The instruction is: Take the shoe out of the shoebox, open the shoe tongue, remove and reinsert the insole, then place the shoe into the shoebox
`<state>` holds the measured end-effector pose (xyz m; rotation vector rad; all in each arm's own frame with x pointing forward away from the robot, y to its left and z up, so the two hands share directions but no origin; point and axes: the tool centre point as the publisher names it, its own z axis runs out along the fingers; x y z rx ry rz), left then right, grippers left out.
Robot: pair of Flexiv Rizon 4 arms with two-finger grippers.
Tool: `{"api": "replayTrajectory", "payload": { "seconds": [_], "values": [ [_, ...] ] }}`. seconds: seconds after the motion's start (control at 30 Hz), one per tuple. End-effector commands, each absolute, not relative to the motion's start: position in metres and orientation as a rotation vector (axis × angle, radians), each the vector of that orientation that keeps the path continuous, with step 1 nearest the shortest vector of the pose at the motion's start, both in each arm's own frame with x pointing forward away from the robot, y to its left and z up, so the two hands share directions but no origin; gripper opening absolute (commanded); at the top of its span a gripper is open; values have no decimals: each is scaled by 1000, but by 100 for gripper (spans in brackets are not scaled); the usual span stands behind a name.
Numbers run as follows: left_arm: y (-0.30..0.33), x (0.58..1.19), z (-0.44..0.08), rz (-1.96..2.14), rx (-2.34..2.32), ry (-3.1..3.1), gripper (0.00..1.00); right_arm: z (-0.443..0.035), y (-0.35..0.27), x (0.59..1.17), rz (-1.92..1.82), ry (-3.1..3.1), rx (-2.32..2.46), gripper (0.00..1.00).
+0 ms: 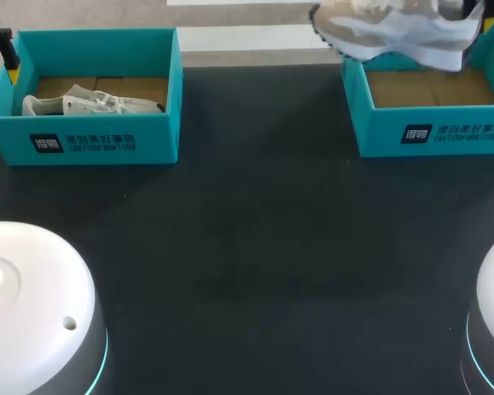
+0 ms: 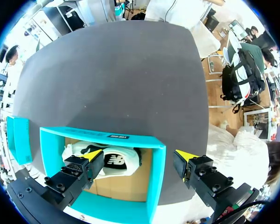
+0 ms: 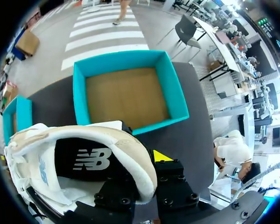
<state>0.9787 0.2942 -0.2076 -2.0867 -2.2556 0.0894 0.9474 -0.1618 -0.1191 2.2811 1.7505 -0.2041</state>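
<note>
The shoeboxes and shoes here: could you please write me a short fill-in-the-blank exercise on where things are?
1. The resting shoe lies in the ____ shoebox.
2. The right shoebox is ____ inside.
3. The right gripper holds the lifted shoe ____ the right shoebox.
4. The left gripper is ____, gripping nothing.
Missing words: left; empty; above; open.

Head camera high behind table (image 1: pixel 255 247) over left shoebox (image 1: pixel 90 144), right shoebox (image 1: pixel 432 136); wrist cameras close above each
</note>
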Motion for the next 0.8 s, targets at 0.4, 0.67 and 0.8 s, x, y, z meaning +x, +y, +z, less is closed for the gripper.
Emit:
{"api": "replayTrajectory", "payload": {
  "seconds": [0.4,0.67,0.8],
  "values": [
    [294,978,-207,84,-2087,-2255,100,-118,-125,889,-248,1642,2300,0],
    [294,978,-207,84,-2087,-2255,100,-118,-125,889,-248,1642,2300,0],
    [294,978,-207,84,-2087,-2255,100,-115,-118,881,-253,1624,2268,0]
  ]
}}
